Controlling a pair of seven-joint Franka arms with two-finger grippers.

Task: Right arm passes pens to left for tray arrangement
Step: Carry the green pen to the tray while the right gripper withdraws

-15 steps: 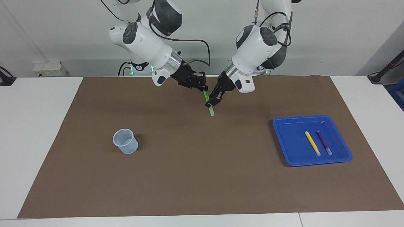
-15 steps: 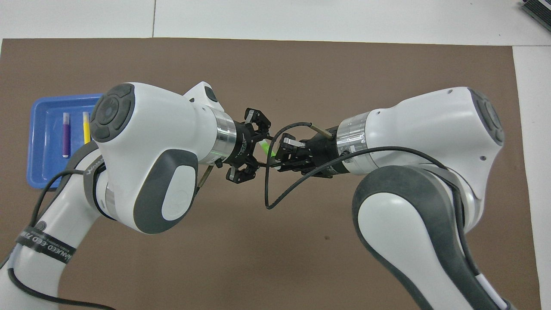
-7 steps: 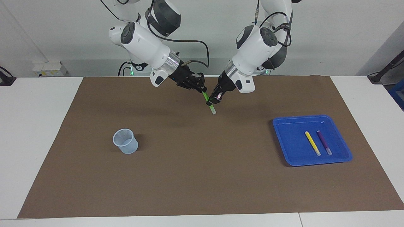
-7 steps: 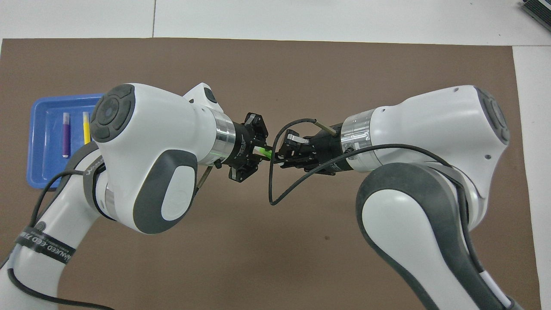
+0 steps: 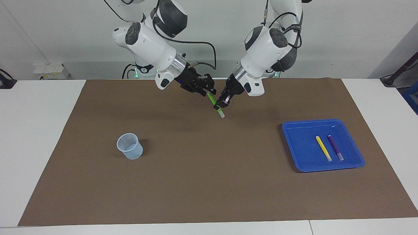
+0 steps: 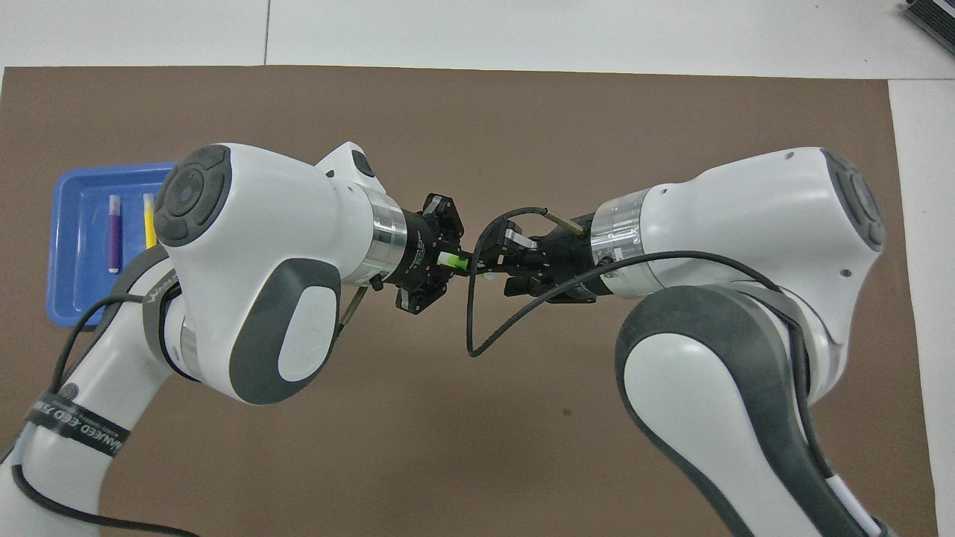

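The bright green pen hangs tilted in the air over the brown mat, near the robots' end, pale tip down. My left gripper is shut on its middle; in the overhead view the green pen shows between the fingers of the left gripper. My right gripper is open around the pen's upper end, its fingers spread, and the right gripper faces the left one. The blue tray lies toward the left arm's end and holds the yellow pen and purple pen side by side.
A small translucent pale-blue cup stands upright on the brown mat toward the right arm's end. In the overhead view both arms cover much of the mat; the tray shows beside the left arm.
My left gripper has closed on the green pen. The right gripper's fingers have just spread apart from it. The pen has stayed almost where it was.
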